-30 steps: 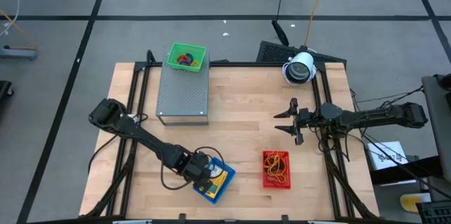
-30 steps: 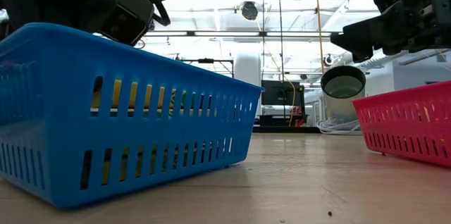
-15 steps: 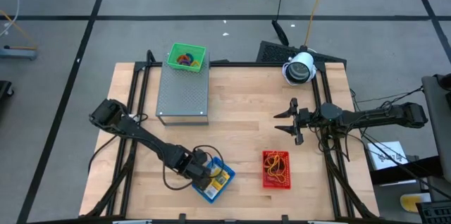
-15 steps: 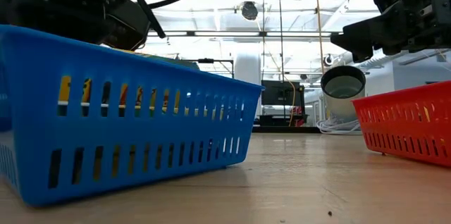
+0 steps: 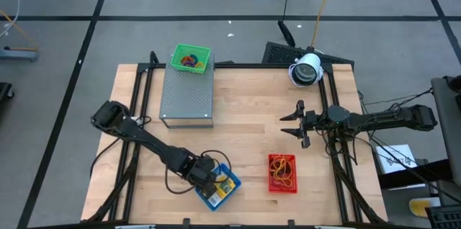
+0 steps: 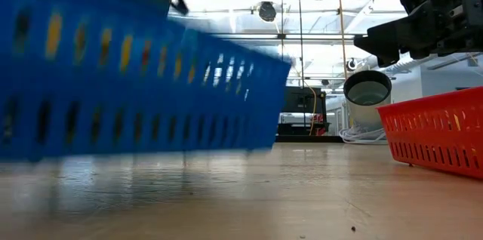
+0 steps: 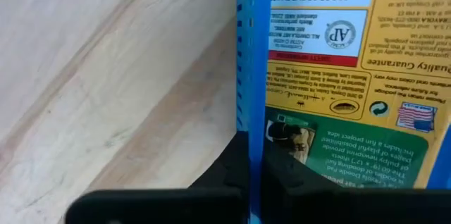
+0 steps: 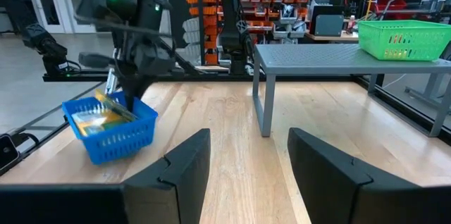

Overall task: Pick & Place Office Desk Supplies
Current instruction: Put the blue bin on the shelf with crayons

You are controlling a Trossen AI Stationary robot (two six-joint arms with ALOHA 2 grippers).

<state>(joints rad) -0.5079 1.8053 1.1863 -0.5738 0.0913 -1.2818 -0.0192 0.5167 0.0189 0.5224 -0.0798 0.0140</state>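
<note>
The left arm runs from its base at the left edge of the wooden tabletop (image 5: 245,106) diagonally toward the near middle, elbow low, wrist bent down over the blue slotted plastic basket (image 5: 218,186). The left gripper (image 5: 207,176) sits at the basket's left wall, and in the left wrist view its dark fingers (image 7: 243,164) are pinched together on that thin blue wall, one inside and one outside. In the low view the basket appears lifted and tilted, its underside clear of the wood, though it is blurred there.

Inside the basket lie flat yellow-orange card packets (image 7: 345,76) with printed labels and a green panel; they rest against the gripped wall. From above, the basket's long axis runs diagonally, from near left to far right.

The right arm reaches in from the right edge, held level above the tabletop, roughly at mid-depth. The right gripper (image 5: 294,123) points left toward the centre, its two fingers standing well apart with nothing between them.

A red slotted plastic basket (image 5: 282,173) stands near the front, right of the blue one and well apart from it, holding tangled thin loops. At the far left, a grey perforated metal box (image 5: 187,96) carries a green plastic basket (image 5: 190,60) on its far end, with coloured loops inside.
</note>
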